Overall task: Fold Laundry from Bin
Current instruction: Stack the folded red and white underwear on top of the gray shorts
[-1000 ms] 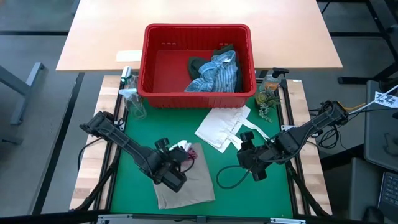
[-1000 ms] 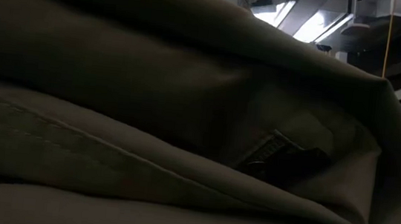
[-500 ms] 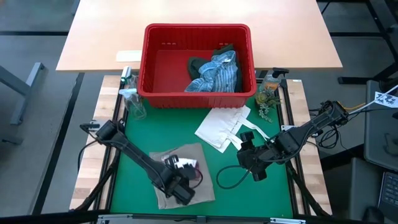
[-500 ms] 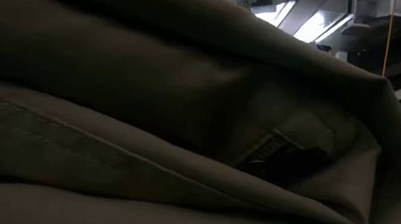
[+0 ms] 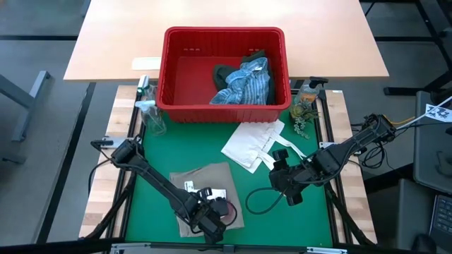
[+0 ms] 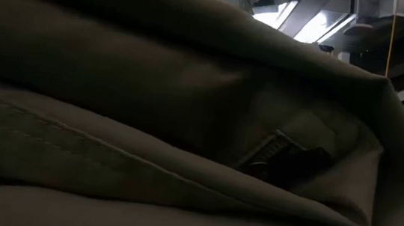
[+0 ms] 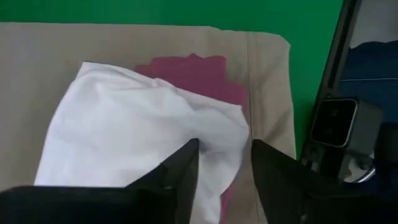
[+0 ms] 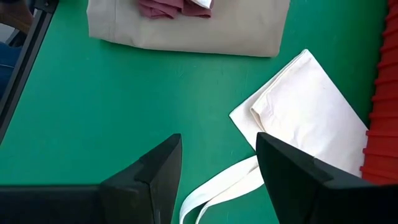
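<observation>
Left gripper (image 7: 221,171) we see with fingers parted over the small white cloth (image 7: 143,130), gripping nothing, maroon cloth (image 7: 199,74) beneath on the folded tan garment (image 5: 205,185), right gripper (image 8: 217,168) spread wide above the green mat (image 8: 124,106), striped shirt (image 5: 248,83) in our red bin (image 5: 176,42)

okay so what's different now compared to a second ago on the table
The left claw slid toward the near table edge across the folded tan garment, carrying the small white cloth and small maroon cloth along, and its fingers opened. The right claw, red plastic bin and flat white tote bag stayed put.
</observation>
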Action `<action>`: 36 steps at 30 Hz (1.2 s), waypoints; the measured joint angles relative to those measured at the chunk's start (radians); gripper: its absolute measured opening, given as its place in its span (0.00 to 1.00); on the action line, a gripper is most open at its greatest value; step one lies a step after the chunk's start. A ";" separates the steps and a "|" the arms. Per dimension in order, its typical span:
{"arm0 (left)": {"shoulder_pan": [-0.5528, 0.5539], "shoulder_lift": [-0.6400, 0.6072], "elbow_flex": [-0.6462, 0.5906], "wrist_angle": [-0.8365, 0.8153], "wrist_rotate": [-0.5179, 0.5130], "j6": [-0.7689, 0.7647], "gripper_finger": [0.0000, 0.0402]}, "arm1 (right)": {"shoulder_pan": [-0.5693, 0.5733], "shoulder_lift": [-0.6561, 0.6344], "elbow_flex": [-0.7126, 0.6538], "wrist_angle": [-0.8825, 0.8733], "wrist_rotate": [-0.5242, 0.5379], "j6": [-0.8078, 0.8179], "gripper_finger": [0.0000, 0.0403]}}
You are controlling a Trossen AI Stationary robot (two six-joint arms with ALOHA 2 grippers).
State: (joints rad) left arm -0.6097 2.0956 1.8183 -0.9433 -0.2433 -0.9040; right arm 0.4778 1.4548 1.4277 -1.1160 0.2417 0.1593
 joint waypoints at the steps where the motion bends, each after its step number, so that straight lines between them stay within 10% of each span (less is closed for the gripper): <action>1: 0.001 0.001 0.000 -0.003 0.005 0.000 0.37 | 0.000 0.000 0.000 0.000 0.000 0.000 0.51; 36: 0.020 0.023 -0.032 0.135 0.055 0.098 0.39 | 0.000 0.000 0.000 0.032 -0.027 0.000 0.51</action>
State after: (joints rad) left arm -0.5899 2.1186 1.7859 -0.8085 -0.1885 -0.8062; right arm 0.4782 1.4552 1.4277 -1.0843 0.2146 0.1593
